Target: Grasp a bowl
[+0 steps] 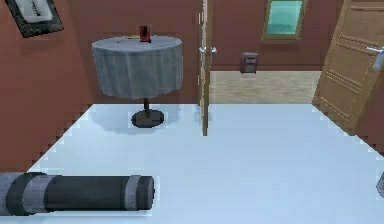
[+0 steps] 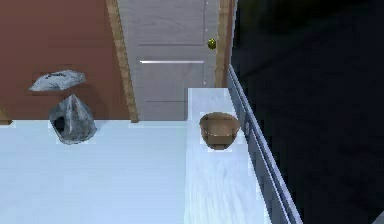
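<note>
I see a brown bowl (image 2: 219, 130) sitting on a long white tabletop (image 2: 213, 192), near a grey door (image 2: 175, 50). I cannot tell my gripper's state.

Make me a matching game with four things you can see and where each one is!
Things
1. brown round bowl
2. small red object
3. long dark grey cylinder
4. little gold doorknob

Places
A. on the pale grey door
B. on the white ledge
C. lying on the pale blue floor
D. on the round table with the grey cloth

Pairs: 1-B, 2-D, 3-C, 4-A
</note>
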You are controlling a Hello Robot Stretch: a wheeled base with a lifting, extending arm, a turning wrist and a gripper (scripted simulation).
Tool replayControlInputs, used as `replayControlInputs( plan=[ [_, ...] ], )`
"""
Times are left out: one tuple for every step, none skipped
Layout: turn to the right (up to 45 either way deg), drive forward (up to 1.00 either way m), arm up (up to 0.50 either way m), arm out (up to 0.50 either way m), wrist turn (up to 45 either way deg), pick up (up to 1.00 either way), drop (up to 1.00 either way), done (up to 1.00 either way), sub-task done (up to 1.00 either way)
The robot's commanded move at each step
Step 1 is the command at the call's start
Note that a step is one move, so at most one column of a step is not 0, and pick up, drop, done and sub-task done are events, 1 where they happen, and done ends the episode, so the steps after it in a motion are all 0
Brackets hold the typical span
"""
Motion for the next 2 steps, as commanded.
replayControlInputs(
  plan=[
    [0.0, 0.00, 0.50, 0.00, 0.0, 0.00, 0.00, 0.00, 0.00],
    [0.0, 0.00, 0.38, 0.00, 0.0, 0.00, 0.00, 0.00, 0.00]
  ],
)
